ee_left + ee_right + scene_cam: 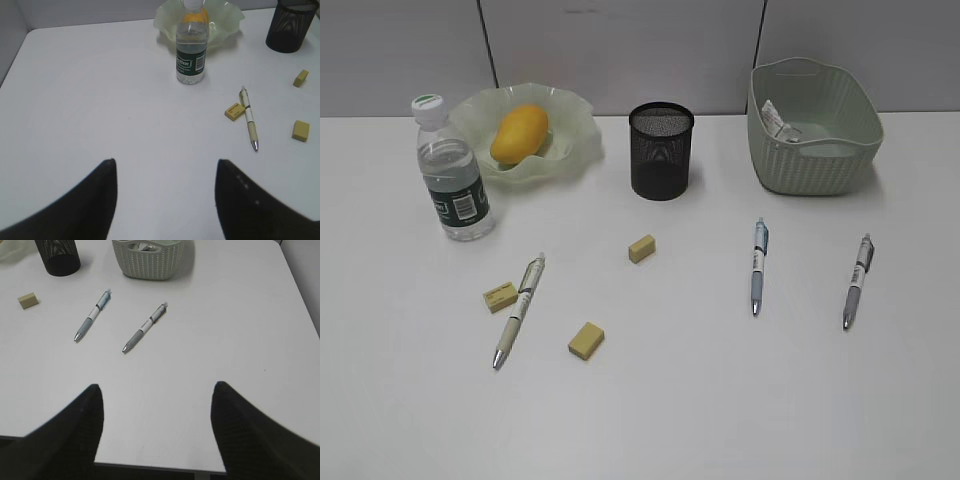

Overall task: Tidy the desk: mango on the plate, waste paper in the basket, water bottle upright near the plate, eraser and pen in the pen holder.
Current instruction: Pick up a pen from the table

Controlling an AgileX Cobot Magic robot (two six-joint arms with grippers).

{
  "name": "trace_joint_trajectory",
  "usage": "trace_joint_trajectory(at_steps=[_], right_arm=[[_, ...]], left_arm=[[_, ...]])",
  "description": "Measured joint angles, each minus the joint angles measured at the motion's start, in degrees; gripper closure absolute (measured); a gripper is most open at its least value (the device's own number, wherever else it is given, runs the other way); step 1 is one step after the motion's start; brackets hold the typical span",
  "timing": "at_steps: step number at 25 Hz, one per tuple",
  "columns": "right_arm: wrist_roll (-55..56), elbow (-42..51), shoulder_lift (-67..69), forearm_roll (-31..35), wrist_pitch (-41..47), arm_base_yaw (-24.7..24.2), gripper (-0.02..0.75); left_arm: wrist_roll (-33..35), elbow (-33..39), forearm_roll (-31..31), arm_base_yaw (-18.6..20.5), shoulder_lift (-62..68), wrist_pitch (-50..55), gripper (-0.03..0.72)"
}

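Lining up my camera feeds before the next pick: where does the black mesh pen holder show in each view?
Exterior view: black metal mesh cylindrical pen holder at upper centre, between the ruffled pale-green plate and the woven pale-green basket.
Left wrist view: pen holder at top right corner, cropped.
Right wrist view: pen holder at top left, cropped.
Shared landmark: small yellow eraser block lying nearest it.

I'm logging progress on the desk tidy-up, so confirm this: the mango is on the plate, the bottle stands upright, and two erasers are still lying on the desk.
Not quite: three erasers lie on the desk, not two, as the exterior view shows. The rest holds: the mango is on the plate, and the bottle stands upright.
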Motion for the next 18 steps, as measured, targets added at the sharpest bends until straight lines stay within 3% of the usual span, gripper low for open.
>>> trace_joint_trajectory(at_steps=[7, 14, 18], right_arm=[[0.75, -1.26, 8.37, -0.49, 0.0, 0.0, 0.207], [1.56, -8.11, 27.33, -0.29, -2.22, 0.0, 0.207], [7.64, -13.98, 39.38, -0.03, -3.39, 0.0, 0.207]], left_arm=[[0.0, 0.0, 0.0, 0.0, 0.0, 0.0, 0.221], [0.0, 0.0, 0.0, 0.0, 0.0, 0.0, 0.262], [0.0, 0.0, 0.0, 0.0, 0.0, 0.0, 0.271]])
